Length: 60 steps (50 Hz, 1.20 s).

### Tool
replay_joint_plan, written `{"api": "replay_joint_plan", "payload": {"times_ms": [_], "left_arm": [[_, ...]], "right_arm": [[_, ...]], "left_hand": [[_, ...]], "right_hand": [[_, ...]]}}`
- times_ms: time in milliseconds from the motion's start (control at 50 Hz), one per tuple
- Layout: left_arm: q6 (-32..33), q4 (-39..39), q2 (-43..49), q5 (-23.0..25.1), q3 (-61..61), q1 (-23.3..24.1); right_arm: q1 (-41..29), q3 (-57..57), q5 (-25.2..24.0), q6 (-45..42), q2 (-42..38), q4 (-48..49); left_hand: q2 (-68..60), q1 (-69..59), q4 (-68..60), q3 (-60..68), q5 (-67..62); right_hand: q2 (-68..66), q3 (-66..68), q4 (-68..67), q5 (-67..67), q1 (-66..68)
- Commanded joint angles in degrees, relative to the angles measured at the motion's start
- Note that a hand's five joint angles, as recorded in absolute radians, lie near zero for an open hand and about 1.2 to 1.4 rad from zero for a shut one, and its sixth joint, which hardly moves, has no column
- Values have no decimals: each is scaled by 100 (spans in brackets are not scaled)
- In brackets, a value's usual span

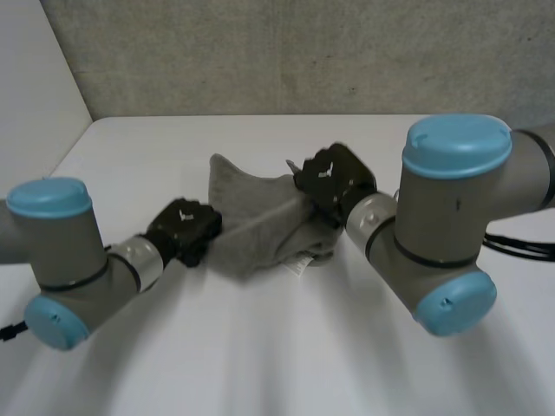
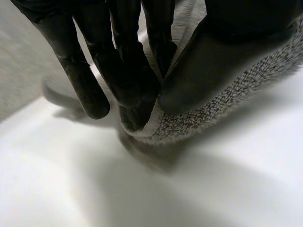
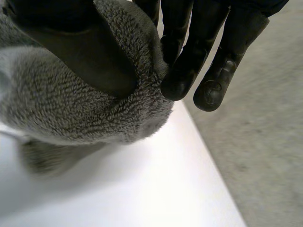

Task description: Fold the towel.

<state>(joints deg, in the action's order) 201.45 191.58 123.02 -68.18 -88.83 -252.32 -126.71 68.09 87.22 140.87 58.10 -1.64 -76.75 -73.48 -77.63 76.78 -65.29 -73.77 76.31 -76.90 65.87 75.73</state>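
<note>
A grey towel hangs bunched between my two hands, lifted off the white table. My left hand grips its left edge. In the left wrist view the thumb pinches the towel's hem against the fingers. My right hand holds the towel's right end. In the right wrist view its thumb presses the towel against the fingers. A white label dangles from the lower edge of the towel.
A grey wall rises behind the table's far edge. In the right wrist view the table's edge runs close under my right hand, with the grey wall beyond it.
</note>
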Motion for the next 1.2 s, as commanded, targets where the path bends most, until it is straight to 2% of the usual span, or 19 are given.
{"api": "replay_joint_plan", "payload": {"times_ms": [20, 160, 240, 260, 300, 340, 460, 500, 540, 620, 700, 720, 740, 760, 780, 840, 1120, 1160, 1200], "left_arm": [[-982, 20, 143, -186, 1207, -2], [-1741, 47, 143, -820, 2889, -19], [-2021, 388, 3, -1905, 4081, -63], [-2109, 563, -137, -2214, 4250, -81], [-2206, 748, -303, -2382, 4269, -90], [-2303, 864, -454, -2375, 4181, -90], [-2418, 934, -814, -1893, 2858, -90], [-2382, 934, -894, -1690, 2335, -107], [-2382, 943, -947, -1461, 1834, -143], [-2304, 987, -973, -673, 458, -335], [-2154, 1013, -920, -143, -178, -389], [-2032, 1039, -885, 75, -396, -406], [-1900, 1083, -859, 207, -590, -424], [-1899, 1084, -859, 209, -592, -424], [-1769, 1101, -824, 244, -739, -432], [-1522, 1171, -675, 218, -899, -433], [-1433, 1295, -683, 182, -759, -134], [-1433, 1338, -674, 182, -662, 24], [-1433, 1347, -674, 182, -618, 85]], "right_arm": [[15, -1365, 426, 37, -334, 330], [41, -2648, 953, 98, -370, 1259], [313, -2862, 1568, 554, -116, 2647], [314, -2862, 1570, 556, -115, 2651], [411, -2854, 1605, 679, -44, 2933], [428, -2749, 1317, 697, -18, 2645], [428, -2344, 401, 758, -36, 1289], [428, -1915, -255, 705, -88, 196], [428, -1678, -502, 688, -97, -297], [498, -730, -943, 574, -1, -1266], [516, 8, -1075, 495, 174, -1199], [516, 360, -1102, 477, 349, -1068], [516, 363, -1102, 477, 351, -1066], [516, 694, -1102, 477, 516, -892], [516, 993, -1111, 477, 675, -699], [437, 1460, -1058, 468, 878, -373], [173, 3121, -1137, 179, 1537, -231], [182, 3264, -1093, -15, 1590, -223], [270, 3448, -1032, -287, 1652, -109]], "left_hand": [[-325, -652, -237, 322, -471], [-325, -652, -237, 322, -471], [-325, -652, -237, 322, -471], [-325, -652, -237, 322, -471], [-325, -652, -237, 322, -471], [-325, -652, -237, 322, -471], [-325, -652, -237, 322, -471], [-325, -652, -237, 322, -471], [-325, -652, -237, 322, -471], [-325, -652, -237, 322, -471], [-325, -652, -237, 322, -471], [439, 112, 527, -442, 293], [2378, 2051, 2467, -2382, 2232], [2398, 2071, 2486, -2401, 2251], [3614, 3287, 3702, -3617, 3467], [4512, 4185, 4600, -4515, 4366], [5072, 4746, 5161, -5076, 4926], [5223, 4896, 5311, -5226, 5077], [5324, 4997, 5412, -5327, 5177]], "right_hand": [[-623, 369, -310, 413, 427], [-623, 369, -310, 413, 427], [-623, 369, -310, 413, 427], [-623, 369, -310, 413, 427], [-623, 369, -310, 413, 427], [-623, 369, -310, 413, 427], [-623, 369, -310, 413, 427], [-529, 275, -216, 319, 333], [-228, -25, 84, 19, 33], [429, -683, 742, -639, -625], [431, -684, 744, -640, -626], [431, -684, 744, -640, -626], [431, -684, 744, -640, -626], [414, -668, 727, -624, -610], [431, -684, 743, -640, -626], [481, -734, 793, -690, -676], [649, -903, 962, -859, -845], [935, -1189, 1248, -1145, -1131], [2106, -2360, 2419, -2315, -2301]]}}
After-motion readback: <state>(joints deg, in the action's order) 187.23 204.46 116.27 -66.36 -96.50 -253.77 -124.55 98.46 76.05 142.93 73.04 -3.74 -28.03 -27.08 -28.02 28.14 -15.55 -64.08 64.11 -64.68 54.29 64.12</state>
